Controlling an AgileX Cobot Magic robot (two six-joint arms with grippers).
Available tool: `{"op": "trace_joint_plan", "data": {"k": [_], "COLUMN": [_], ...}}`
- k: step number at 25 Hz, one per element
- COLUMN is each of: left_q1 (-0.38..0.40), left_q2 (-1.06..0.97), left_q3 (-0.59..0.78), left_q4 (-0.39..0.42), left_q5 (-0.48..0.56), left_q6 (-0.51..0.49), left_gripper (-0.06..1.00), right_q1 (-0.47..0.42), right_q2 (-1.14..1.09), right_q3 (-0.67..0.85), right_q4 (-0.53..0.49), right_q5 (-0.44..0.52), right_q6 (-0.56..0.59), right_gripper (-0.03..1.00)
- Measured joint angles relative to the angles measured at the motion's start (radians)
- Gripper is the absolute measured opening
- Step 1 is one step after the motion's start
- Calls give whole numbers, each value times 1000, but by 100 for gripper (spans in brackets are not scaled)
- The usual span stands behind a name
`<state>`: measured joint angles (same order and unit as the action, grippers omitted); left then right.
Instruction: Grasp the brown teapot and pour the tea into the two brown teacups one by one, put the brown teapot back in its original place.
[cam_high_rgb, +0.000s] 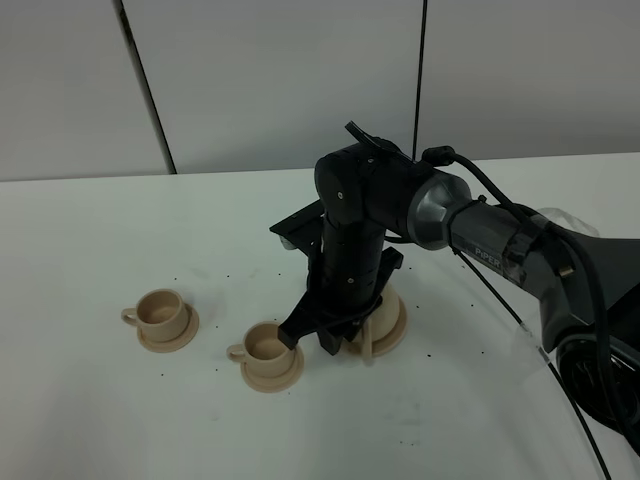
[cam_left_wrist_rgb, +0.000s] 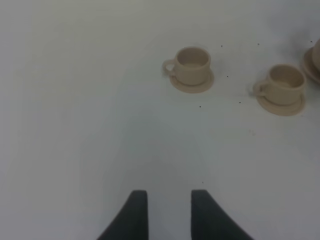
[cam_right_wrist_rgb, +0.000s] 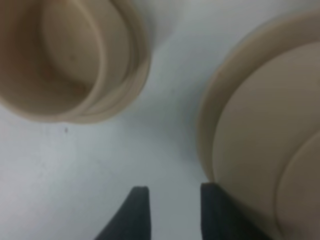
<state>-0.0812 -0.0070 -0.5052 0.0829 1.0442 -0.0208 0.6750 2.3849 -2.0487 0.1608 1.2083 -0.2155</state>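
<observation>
Hovering low at the table (cam_high_rgb: 100, 430), right gripper (cam_high_rgb: 308, 343) has jaws apart with only bare surface between them, one fingertip (cam_right_wrist_rgb: 214, 207) right against the rim of the wide saucer (cam_right_wrist_rgb: 226, 95). On that saucer, just beside the gripper, sits the brown teapot (cam_high_rgb: 392, 312), mostly hidden by the arm (cam_high_rgb: 470, 225), so handle contact is hard to judge; looks ungripped. Next over is the near teacup (cam_high_rgb: 265, 346), then the far teacup (cam_high_rgb: 160, 312), both upright, apparently dry. Furthest off, left gripper (cam_left_wrist_rgb: 169, 202) is parted too, over bare table. Progress: nothing done; grasp, both pours and return all left.
</observation>
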Motion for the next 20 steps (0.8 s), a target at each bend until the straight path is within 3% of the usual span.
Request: {"op": "trace_joint_plan", "data": {"k": [20], "left_q1": [0], "left_q2": [0], "left_q3": [0], "left_q4": [0], "left_q5": [0], "left_q6": [1], "left_gripper": [28], "right_q1": [0], "right_q2": [0], "right_q3": [0], "right_q4": [-13], "right_q5": [12], "right_q6": [-2], "right_gripper": [24]}}
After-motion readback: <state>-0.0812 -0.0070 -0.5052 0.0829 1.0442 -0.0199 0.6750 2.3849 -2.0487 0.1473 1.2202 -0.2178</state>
